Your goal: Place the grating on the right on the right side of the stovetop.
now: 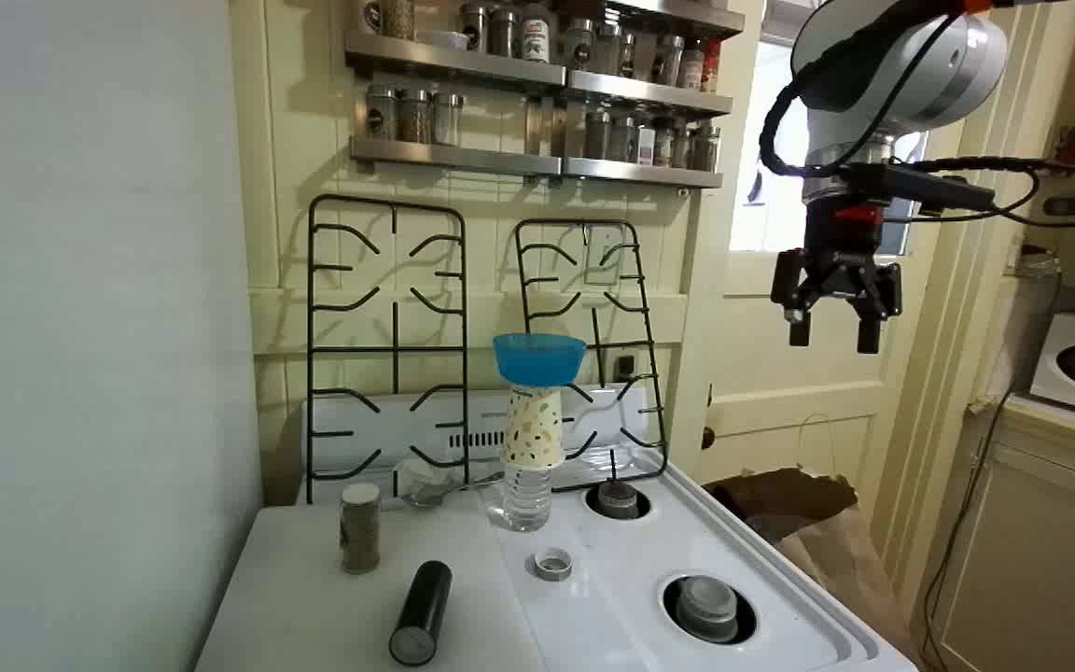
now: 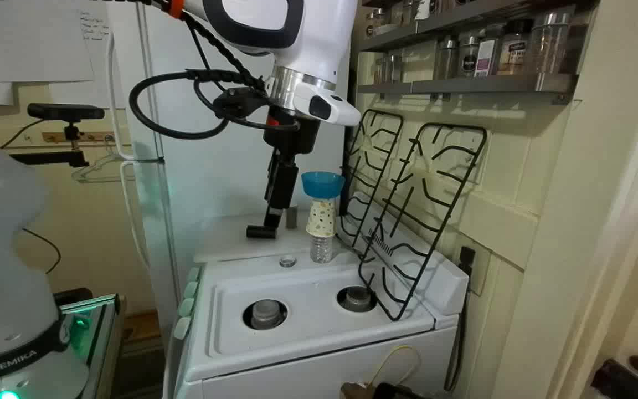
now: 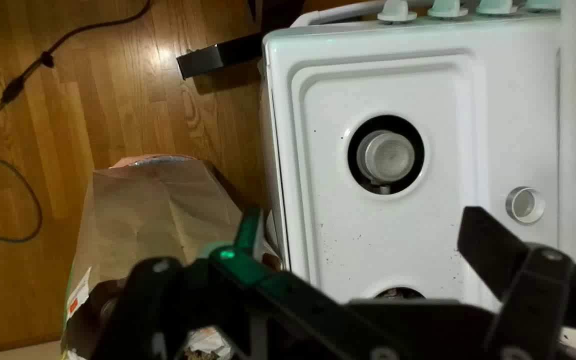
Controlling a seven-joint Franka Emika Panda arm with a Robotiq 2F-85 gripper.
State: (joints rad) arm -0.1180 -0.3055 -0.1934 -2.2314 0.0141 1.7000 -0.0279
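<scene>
the right grating (image 1: 598, 347) leans at the far right, its foot seemingly on the stovetop (image 1: 614, 560); grasping and laying it flat remain. the gripper (image 1: 833, 333) hangs spread, holding nothing.

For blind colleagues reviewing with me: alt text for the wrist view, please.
An open, empty black gripper spans the foreground over a white enamel stovetop with a round grey burner in a dark opening. Further right lies a small white-rimmed round object; at left, a brown paper bag and wooden floor.
</scene>
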